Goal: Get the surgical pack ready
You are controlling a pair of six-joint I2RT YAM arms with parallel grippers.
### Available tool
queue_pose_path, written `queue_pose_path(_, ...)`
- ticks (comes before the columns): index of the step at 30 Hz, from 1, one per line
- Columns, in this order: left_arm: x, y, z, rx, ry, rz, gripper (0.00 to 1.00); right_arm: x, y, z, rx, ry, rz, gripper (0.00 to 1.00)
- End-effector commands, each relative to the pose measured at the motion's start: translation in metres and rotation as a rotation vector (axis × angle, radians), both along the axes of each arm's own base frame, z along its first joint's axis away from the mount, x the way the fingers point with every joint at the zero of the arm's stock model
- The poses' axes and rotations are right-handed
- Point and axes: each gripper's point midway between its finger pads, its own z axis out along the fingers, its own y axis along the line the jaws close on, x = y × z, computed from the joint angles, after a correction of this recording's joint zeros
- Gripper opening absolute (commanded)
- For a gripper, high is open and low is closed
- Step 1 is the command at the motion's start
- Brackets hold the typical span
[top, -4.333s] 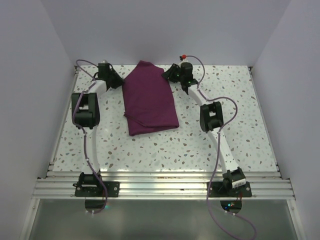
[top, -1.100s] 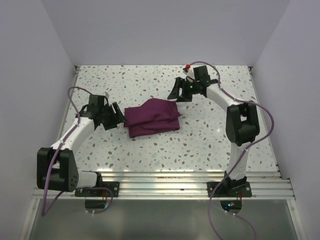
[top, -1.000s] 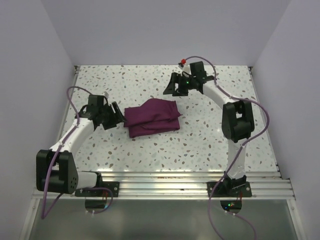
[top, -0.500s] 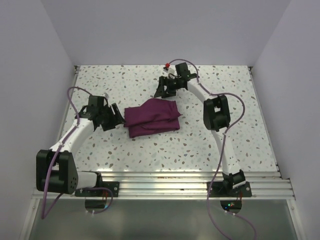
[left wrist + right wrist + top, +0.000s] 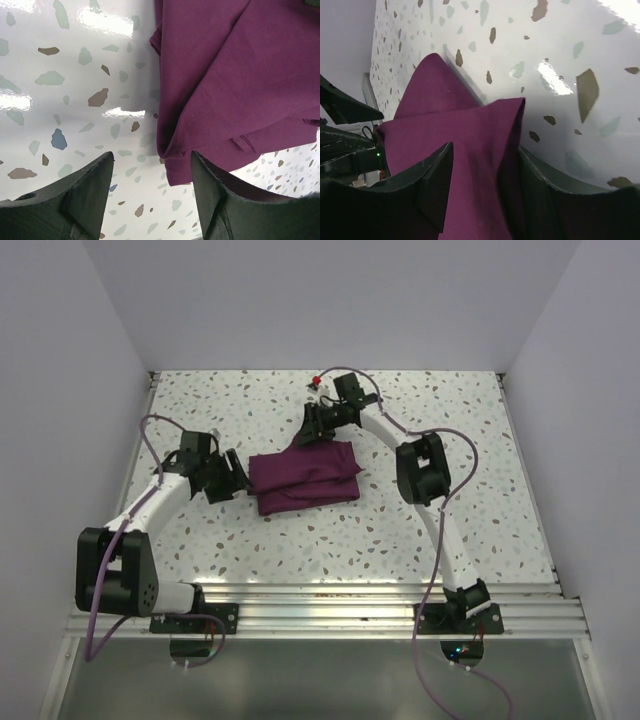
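Observation:
The surgical pack [image 5: 305,475] is a plum-purple cloth folded into a thick rectangle at the middle of the speckled table [image 5: 400,530]. My left gripper [image 5: 238,477] sits low at its left edge. In the left wrist view this gripper [image 5: 152,167] is open, and the cloth's folded corner [image 5: 225,90] lies just ahead of the fingertips without touching them. My right gripper [image 5: 305,432] is at the cloth's far edge. In the right wrist view its open fingers [image 5: 432,185] straddle a raised fold of the cloth [image 5: 465,130], with the gripper [image 5: 485,167] not pinching it.
Pale walls [image 5: 90,360] close in the table on the left, back and right. A metal rail [image 5: 320,615] with both arm bases runs along the near edge. The right arm's elbow [image 5: 425,465] hangs just right of the cloth.
The long cloth strip from the earliest frame is now folded in half. Over the last second the right arm swung left to the cloth's far edge and its jaws narrowed. The left gripper had moved to the cloth's left edge before that.

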Motion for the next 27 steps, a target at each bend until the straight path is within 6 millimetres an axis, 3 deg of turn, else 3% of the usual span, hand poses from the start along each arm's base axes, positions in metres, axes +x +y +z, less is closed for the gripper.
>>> queue_pose_path(1, 0.01, 0.0, 0.011, 0.011, -0.056, -0.032, 0.67, 0.005, 0.014, 0.022, 0.087, -0.012, 0.014, 0.5)
queue_pose_path(5, 0.007, 0.004, 0.014, 0.029, -0.054, -0.026, 0.67, 0.012, 0.022, 0.04, 0.129, -0.016, -0.004, 0.34)
queue_pose_path(9, 0.01, 0.014, 0.025, 0.064, -0.063, 0.01, 0.67, 0.018, 0.026, 0.069, 0.158, -0.009, -0.044, 0.05)
queue_pose_path(10, 0.009, 0.022, 0.026, 0.077, -0.049, 0.036, 0.67, 0.016, 0.026, 0.073, 0.162, 0.001, -0.047, 0.03)
queue_pose_path(12, 0.016, 0.03, 0.043, 0.077, -0.082, 0.07, 0.67, 0.007, 0.027, 0.103, 0.183, -0.016, -0.042, 0.0)
queue_pose_path(14, 0.022, 0.039, 0.06, 0.068, -0.111, 0.106, 0.66, -0.006, 0.026, 0.11, 0.176, 0.006, -0.036, 0.0)
queue_pose_path(15, 0.025, 0.046, 0.068, 0.062, -0.129, 0.13, 0.66, -0.019, 0.027, 0.138, 0.19, -0.027, -0.019, 0.0)
queue_pose_path(16, 0.026, 0.05, 0.073, 0.049, -0.136, 0.141, 0.65, -0.03, 0.026, 0.132, 0.171, 0.003, -0.014, 0.0)
queue_pose_path(17, 0.03, 0.051, 0.083, 0.038, -0.158, 0.147, 0.65, -0.039, 0.024, 0.14, 0.166, 0.0, -0.01, 0.0)
queue_pose_path(18, 0.033, 0.051, 0.089, 0.031, -0.168, 0.149, 0.64, -0.055, 0.025, 0.161, 0.171, -0.026, 0.008, 0.0)
queue_pose_path(19, 0.033, 0.05, 0.092, 0.021, -0.167, 0.148, 0.64, -0.071, 0.021, 0.153, 0.148, 0.006, 0.017, 0.0)
queue_pose_path(20, 0.037, 0.048, 0.098, 0.014, -0.179, 0.145, 0.63, -0.082, 0.02, 0.154, 0.136, 0.007, 0.023, 0.01)
queue_pose_path(21, 0.038, 0.047, 0.099, 0.004, -0.176, 0.145, 0.63, -0.105, 0.016, 0.157, 0.121, 0.01, 0.041, 0.02)
queue_pose_path(24, 0.04, 0.04, 0.101, -0.042, -0.185, 0.136, 0.6, -0.14, 0.008, 0.15, 0.08, 0.03, 0.06, 0.07)
queue_pose_path(27, 0.037, 0.03, 0.097, -0.099, -0.183, 0.119, 0.58, -0.186, -0.007, 0.127, 0.021, 0.096, 0.095, 0.16)
